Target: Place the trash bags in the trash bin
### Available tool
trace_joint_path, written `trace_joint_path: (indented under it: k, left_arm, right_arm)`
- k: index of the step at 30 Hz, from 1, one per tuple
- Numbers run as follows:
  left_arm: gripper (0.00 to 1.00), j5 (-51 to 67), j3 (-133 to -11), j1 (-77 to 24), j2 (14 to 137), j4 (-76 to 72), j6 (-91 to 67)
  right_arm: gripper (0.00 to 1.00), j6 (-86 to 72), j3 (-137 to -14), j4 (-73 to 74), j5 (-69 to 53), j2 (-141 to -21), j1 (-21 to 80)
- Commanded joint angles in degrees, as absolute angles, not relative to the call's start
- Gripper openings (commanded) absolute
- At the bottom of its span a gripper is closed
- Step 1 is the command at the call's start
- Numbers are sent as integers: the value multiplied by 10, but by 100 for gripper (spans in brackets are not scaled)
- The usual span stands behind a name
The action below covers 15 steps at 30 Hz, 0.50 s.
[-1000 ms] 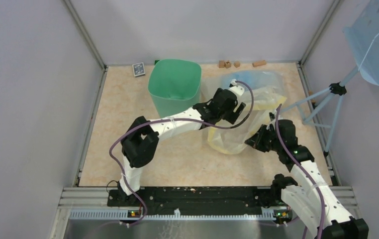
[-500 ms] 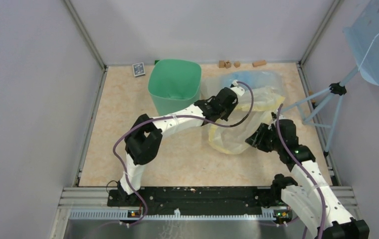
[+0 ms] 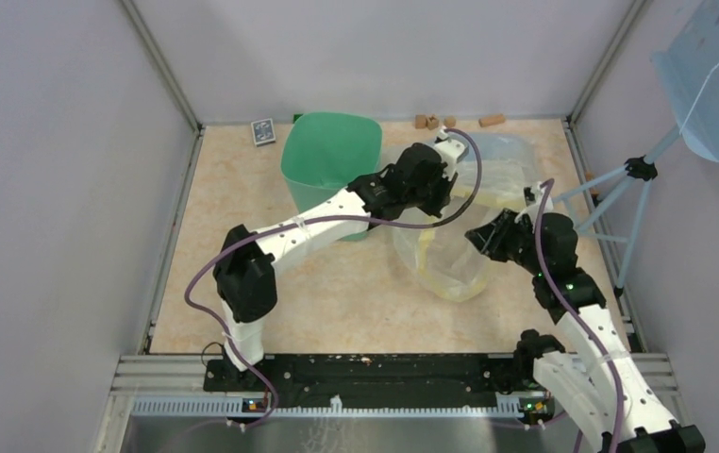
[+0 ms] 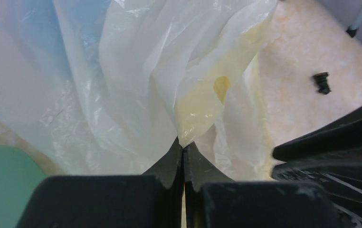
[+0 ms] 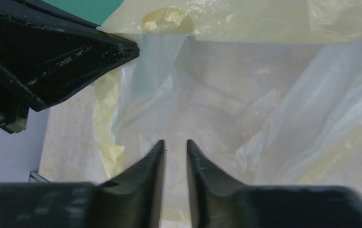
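The left fingers, spread a second ago, are now pinched shut on a fold of the clear bag, and that arm has risen higher above the worktop. The right fingers, closed then, stand slightly parted. The overhead view shows the clear bag lying on the worktop right of the bin, while only the left wrist view shows the pinch.

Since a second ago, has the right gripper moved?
Yes. The right gripper has shifted up the overhead view, farther from the black base rail.
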<state>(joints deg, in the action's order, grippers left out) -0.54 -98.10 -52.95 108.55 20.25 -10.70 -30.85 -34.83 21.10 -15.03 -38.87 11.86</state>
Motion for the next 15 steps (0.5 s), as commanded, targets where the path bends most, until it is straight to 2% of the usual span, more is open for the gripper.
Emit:
trace_joint_path:
  k: [1,2,3,9,15]
  left_arm:
    - [0,48,-1009,-526,1053,202,-142]
    - [0,51,-1008,-525,1051,203,-146]
    - [0,55,-1008,-524,1048,203,-151]
    - [0,102,-977,-522,1036,166,-173]
    - [0,129,-952,-522,1031,128,-187]
  right_arm:
    - [13,-424,-287,27,-182,-409,125]
    - [2,-449,-266,-11,-185,-414,125]
    - [0,-472,-247,-40,-185,-420,125]
    - [0,-550,-173,-140,-130,-465,159]
    - [0,-619,-139,-277,-153,-571,186]
